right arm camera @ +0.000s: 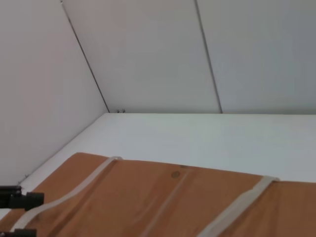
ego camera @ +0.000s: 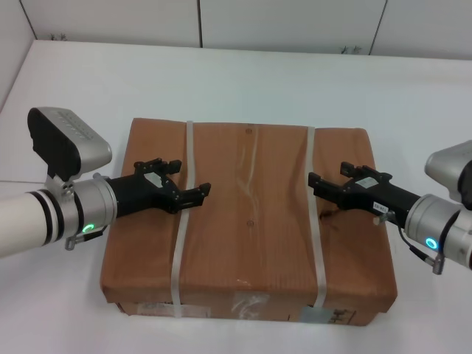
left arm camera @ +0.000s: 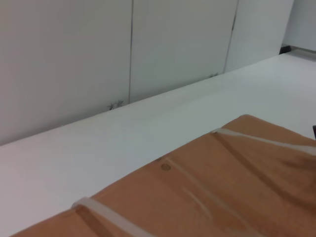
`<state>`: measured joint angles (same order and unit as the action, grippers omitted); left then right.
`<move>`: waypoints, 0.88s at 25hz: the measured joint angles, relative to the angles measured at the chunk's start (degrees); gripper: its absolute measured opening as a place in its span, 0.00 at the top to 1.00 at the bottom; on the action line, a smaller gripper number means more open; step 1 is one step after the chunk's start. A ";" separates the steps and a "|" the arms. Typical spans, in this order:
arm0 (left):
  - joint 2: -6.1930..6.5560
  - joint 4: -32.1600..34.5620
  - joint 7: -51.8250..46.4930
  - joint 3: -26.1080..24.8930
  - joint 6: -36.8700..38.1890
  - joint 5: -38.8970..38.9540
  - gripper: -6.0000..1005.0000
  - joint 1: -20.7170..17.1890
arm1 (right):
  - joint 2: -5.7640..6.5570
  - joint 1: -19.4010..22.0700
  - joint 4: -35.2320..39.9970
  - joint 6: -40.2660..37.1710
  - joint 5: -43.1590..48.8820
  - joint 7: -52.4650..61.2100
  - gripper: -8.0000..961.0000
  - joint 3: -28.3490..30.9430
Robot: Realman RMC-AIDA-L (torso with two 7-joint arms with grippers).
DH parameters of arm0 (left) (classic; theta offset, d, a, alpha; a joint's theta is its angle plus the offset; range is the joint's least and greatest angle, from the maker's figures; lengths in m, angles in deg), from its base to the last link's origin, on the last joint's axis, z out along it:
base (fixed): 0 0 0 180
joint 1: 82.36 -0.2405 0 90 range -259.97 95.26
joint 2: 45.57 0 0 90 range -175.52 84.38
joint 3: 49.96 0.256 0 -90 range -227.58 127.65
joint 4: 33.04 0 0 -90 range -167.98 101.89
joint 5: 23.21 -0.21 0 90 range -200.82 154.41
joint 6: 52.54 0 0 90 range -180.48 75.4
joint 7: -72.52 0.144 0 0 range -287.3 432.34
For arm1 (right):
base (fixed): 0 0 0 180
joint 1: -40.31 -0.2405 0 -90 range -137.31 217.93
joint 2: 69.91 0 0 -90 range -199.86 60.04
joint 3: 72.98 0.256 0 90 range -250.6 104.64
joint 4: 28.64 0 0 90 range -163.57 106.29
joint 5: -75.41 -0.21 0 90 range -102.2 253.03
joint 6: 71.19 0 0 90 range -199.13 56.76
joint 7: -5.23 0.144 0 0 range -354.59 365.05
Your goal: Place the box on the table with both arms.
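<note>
- The box [ego camera: 247,221], wrapped in brown paper, lies flat on the white table [ego camera: 243,81], its near side toward the robot and carrying clear tape and labels [ego camera: 324,316].
- Two white straps run across its top from far edge to near edge: the left strap [ego camera: 183,214] and the right strap [ego camera: 316,221].
- The left gripper [ego camera: 198,193] is over the left part of the box top, fingers pointing inward toward the centre and crossing the left strap; its jaws stand apart, one fingertip at the strap and the other further back, with nothing between them.
- The right gripper [ego camera: 316,184] is over the right part of the box top, its tips at the right strap and pointing inward; its jaws are set wide apart and hold nothing visible.
- Whether either gripper touches the paper cannot be told.
- The box sits square to the robot, slightly wider left to right than deep; its long axis runs across the head view, and the straps run at right angles to it.
- In the left wrist view the box top [left arm camera: 217,192] shows with both straps; in the right wrist view the same top [right arm camera: 163,197] shows, with the other arm's black fingertips [right arm camera: 19,200] at the picture's edge.
- The table extends well beyond the box on all sides.
- Behind it stands a pale panelled wall [ego camera: 287,22] with dark vertical seams.
</note>
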<state>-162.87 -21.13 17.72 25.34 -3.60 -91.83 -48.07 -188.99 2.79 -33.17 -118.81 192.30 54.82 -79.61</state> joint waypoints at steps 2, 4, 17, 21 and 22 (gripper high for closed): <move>0.01 0.30 0.01 0.02 0.60 -0.02 0.22 -0.06 | -0.01 0.60 0.48 -1.07 -0.07 -0.05 0.17 0.08; 0.02 0.47 0.02 0.02 1.19 0.03 0.21 -0.15 | -0.01 1.32 1.04 -2.10 -0.11 -0.07 0.16 0.37; 1.07 11.04 -1.42 -0.62 18.96 0.08 0.17 -7.02 | 0.29 8.45 10.55 -26.85 0.49 -4.38 0.12 0.02; 3.03 11.57 -3.85 -0.68 30.01 -0.15 0.17 -7.39 | 0.65 8.75 17.47 -36.36 1.97 0.34 0.12 -6.66; 3.64 11.57 -4.81 -0.60 32.75 -0.31 0.17 -7.26 | 0.68 8.74 19.26 -38.98 2.30 1.60 0.12 -8.72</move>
<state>-159.23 -9.57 12.91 24.73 29.15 -92.14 -55.33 -188.31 11.53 -13.91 -157.79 194.60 56.43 -88.33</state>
